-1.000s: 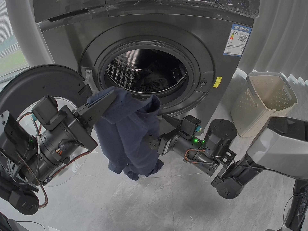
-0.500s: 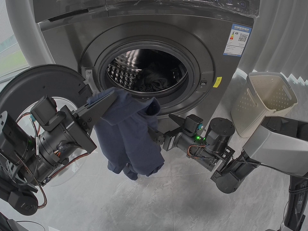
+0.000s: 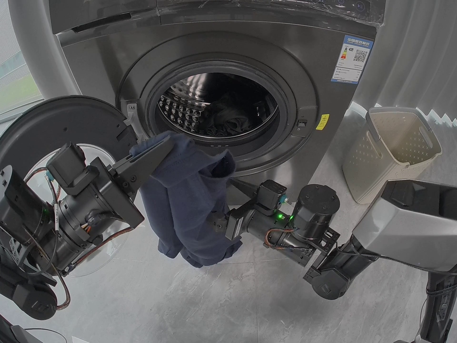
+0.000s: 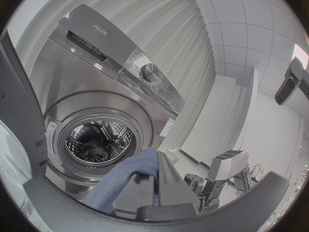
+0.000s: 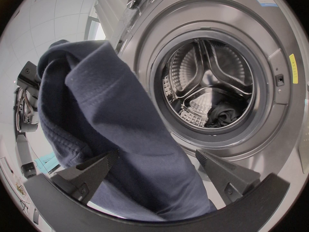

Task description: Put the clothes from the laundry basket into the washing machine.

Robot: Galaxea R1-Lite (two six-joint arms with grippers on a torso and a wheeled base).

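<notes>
Head view: a navy garment (image 3: 190, 201) is hanging with its long axis vertical in front of the washing machine (image 3: 285, 72), just below the lower left of the round opening. Its bunched top is pointing up toward the opening and its loose hem is pointing down at the grey marbled floor (image 3: 214, 301). The left pincer (image 3: 164, 144) is clenching the top fold, so the cloth is draping down and to the right of it. The round, dark-rimmed door (image 3: 62, 120) is standing swung open on the left. Inside the perforated steel drum (image 3: 190, 110) a dark bundle of clothes (image 3: 228, 117) is lying crumpled. A cream laundry basket (image 3: 376, 167) of perforated plastic is standing on the floor to the right of the machine, well apart from the navy garment.

Left wrist view: the black wedge-shaped fingers (image 4: 170, 184) are pressing together on the soft blue knit, which is spilling out from between them on the side nearer the machine.

Right wrist view: the right pincer (image 5: 156, 153) is standing released, its two pointed fingers spread wide. The ribbed, thick cloth is falling between them, overlapping one finger and lying just beside the other, with the drum opening showing behind.
</notes>
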